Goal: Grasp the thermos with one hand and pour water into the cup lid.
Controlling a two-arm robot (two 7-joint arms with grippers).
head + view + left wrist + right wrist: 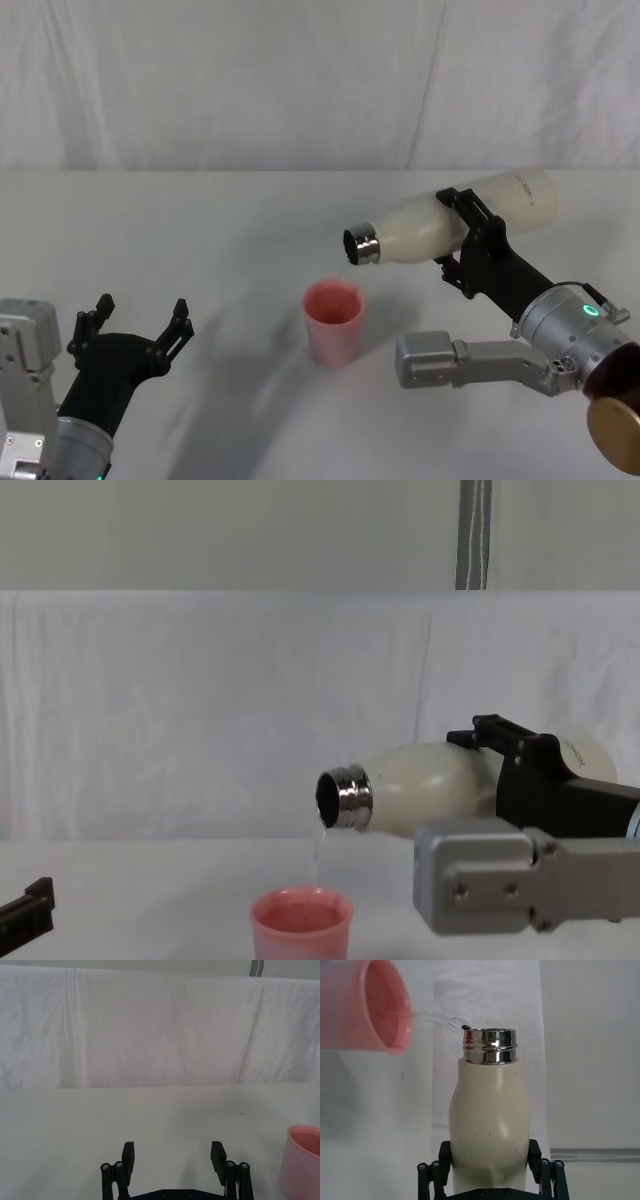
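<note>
My right gripper [468,238] is shut on the cream-white thermos [455,226], holding it tipped almost level above the table. Its steel neck [361,247] points left, just above the pink cup lid [333,321]. In the chest view a thin stream of water [317,855] falls from the thermos [430,785] neck into the cup lid [301,925]. The right wrist view shows the thermos [489,1125] between the black fingers [447,1152], with the cup lid [367,1005] beyond the neck. My left gripper [135,325] rests open at the lower left, well away from the cup lid.
The white table [200,230] is bare, with a white curtain [300,80] behind it. A grey block of the right arm [470,362] hangs low just right of the cup lid. Open table lies between the left gripper and the cup lid.
</note>
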